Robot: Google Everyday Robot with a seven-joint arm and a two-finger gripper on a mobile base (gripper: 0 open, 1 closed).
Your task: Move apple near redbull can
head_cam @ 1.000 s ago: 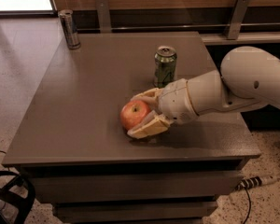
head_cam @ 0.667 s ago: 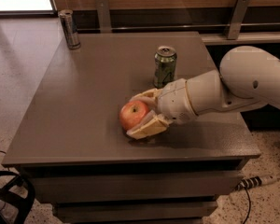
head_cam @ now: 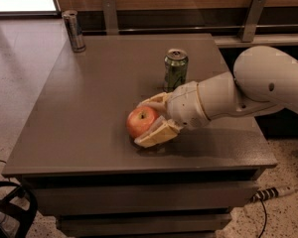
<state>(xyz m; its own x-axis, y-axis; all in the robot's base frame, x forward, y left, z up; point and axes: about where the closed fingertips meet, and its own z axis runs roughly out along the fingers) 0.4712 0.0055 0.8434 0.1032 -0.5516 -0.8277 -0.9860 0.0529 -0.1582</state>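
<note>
The red-orange apple [head_cam: 140, 121] is near the front middle of the grey table [head_cam: 79, 113]. My gripper [head_cam: 141, 124] comes in from the right, and its two cream fingers [head_cam: 158, 135] close on the apple from behind and in front. The apple is at the table surface; I cannot tell whether it is lifted. The redbull can [head_cam: 73, 30], slim, silver and dark blue, stands upright at the table's far left corner, well away from the apple.
A shorter green can [head_cam: 176, 69] stands upright just behind the gripper's wrist. The white arm [head_cam: 268, 83] reaches over the table's right edge. Metal rail posts [head_cam: 109, 14] run along the wall behind. A cable [head_cam: 268, 195] lies on the floor at the right.
The gripper and the apple have barely moved; the grip on the apple looks the same.
</note>
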